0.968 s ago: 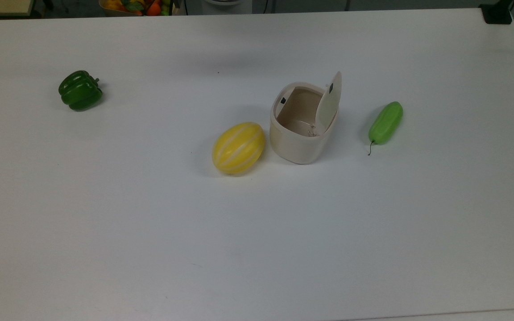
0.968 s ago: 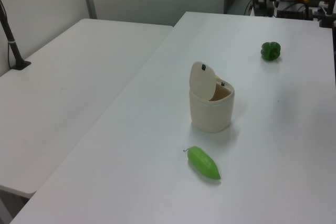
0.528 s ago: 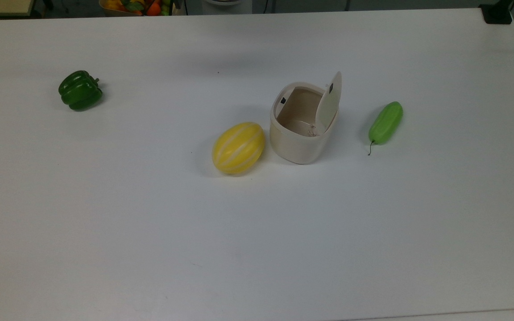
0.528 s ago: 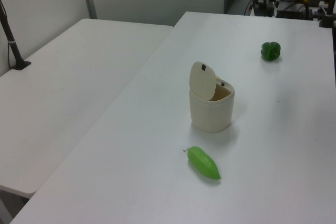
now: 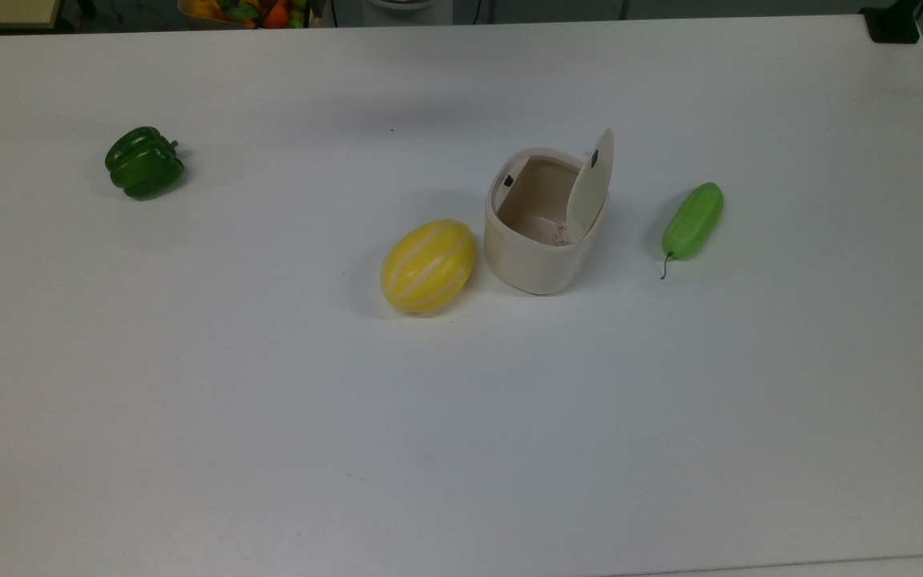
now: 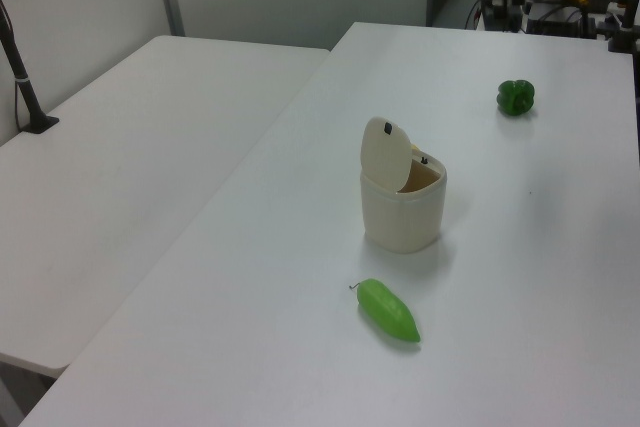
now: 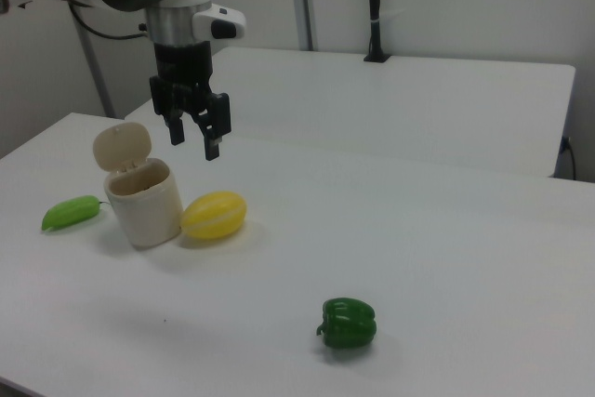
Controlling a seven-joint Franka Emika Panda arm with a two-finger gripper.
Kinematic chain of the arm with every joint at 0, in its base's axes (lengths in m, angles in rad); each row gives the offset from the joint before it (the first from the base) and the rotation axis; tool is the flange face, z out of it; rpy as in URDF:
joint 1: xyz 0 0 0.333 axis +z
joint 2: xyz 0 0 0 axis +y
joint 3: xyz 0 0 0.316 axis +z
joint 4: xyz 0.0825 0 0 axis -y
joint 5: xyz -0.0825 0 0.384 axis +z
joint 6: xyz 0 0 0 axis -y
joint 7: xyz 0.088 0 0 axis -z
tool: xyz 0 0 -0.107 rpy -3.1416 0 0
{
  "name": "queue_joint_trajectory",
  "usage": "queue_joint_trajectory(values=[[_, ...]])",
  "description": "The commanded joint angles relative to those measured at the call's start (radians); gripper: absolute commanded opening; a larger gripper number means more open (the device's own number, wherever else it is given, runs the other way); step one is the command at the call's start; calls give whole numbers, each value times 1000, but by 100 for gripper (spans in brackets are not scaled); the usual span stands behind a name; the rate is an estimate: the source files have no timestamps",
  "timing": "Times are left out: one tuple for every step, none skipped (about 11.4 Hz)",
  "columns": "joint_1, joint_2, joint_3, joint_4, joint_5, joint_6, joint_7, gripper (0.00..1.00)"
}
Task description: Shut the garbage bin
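The gripper (image 7: 192, 141) hung empty, fingers apart, high up and well away from the garbage bin (image 7: 142, 202), whose lid (image 7: 122, 146) stood upright. A sideways shove might tip the light bin rather than close it.

No text, label, brand, number or sign can be read anywhere in these pictures.
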Motion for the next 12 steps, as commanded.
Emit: queue_joint_trajectory(values=[[3, -4, 0, -10, 20, 5, -40, 39], [1, -5, 2, -10, 20, 4, -54, 23], [1, -4, 0, -10, 29, 4, -54, 9], [1, -4, 0, -11, 43, 4, -57, 1], [1, -4, 0, -13, 51, 7, -58, 0], [3, -2, -1, -14, 54, 33, -77, 0], [3, 1, -1, -17, 53, 86, -109, 0], [1, 5, 0, -19, 53, 137, -170, 0], [6, 8, 2, -17, 54, 153, -236, 0], [10, 5, 11, -11, 56, 154, -334, 0], [15, 1, 14, -7, 75, 154, -470, 0], [20, -1, 20, 15, 117, 153, -603, 0]])
